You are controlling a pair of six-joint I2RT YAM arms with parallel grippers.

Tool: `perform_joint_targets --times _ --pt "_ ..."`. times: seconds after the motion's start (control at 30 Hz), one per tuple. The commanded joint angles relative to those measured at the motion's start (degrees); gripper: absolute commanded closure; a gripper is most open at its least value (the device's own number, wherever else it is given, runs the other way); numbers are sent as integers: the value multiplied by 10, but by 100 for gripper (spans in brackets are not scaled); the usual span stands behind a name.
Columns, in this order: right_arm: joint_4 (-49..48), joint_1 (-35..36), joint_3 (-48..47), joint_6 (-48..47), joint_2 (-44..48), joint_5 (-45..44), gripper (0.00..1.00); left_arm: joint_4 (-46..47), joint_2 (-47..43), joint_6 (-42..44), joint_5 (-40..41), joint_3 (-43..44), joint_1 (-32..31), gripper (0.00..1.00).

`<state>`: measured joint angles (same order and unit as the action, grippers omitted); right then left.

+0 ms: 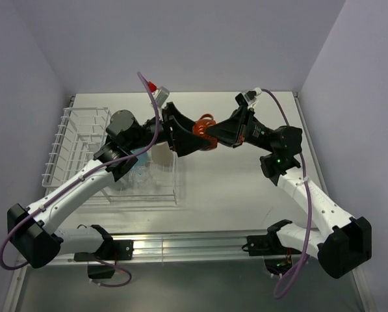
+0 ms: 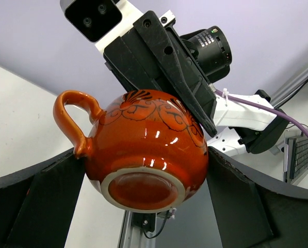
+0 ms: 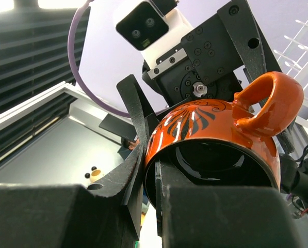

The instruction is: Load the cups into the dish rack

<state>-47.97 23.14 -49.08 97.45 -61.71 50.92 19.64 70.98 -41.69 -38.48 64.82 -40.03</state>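
The red-orange cup (image 1: 205, 132) hangs in mid-air between both grippers, above the table's middle. My right gripper (image 1: 214, 138) is shut on its rim, one finger inside the dark bowl and one outside, as the right wrist view shows (image 3: 154, 206). My left gripper (image 1: 191, 135) is open with a jaw on each side of the cup's body (image 2: 143, 150); the cup's base faces its camera and a gap shows on the handle side. The white wire dish rack (image 1: 70, 140) stands at the left. Light blue cups (image 1: 136, 170) and a cream cup (image 1: 162, 156) sit in its right half, partly hidden by the left arm.
The left arm lies across the rack's middle. The enclosure walls stand at the left, back and right. A metal rail (image 1: 194, 244) with both arm bases runs along the near edge. The rack's prongs show at the top right of the right wrist view (image 3: 303, 36).
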Motion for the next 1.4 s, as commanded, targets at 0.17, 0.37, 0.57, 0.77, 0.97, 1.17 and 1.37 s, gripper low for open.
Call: perform_joint_targets --times 0.17,0.37,0.57,0.77,0.97,1.17,1.37 --pt "-69 17 -1 3 3 -3 100 37 5 -16 10 -7 6 5" --pt "-64 18 0 -7 1 -9 100 20 9 -17 3 -2 4 56" --pt "7 19 -10 -58 12 -17 100 -4 0 -8 6 0 4 100" --pt "148 18 -29 -156 37 -47 84 -34 -15 7 23 2 5 100" --pt "218 18 -37 -204 53 -69 64 -51 -29 18 38 -4 4 100" --pt "251 17 -40 -228 58 -78 57 -65 -37 26 52 -14 5 100" --pt "313 16 -42 -267 77 -102 52 -90 -51 34 67 -22 8 100"
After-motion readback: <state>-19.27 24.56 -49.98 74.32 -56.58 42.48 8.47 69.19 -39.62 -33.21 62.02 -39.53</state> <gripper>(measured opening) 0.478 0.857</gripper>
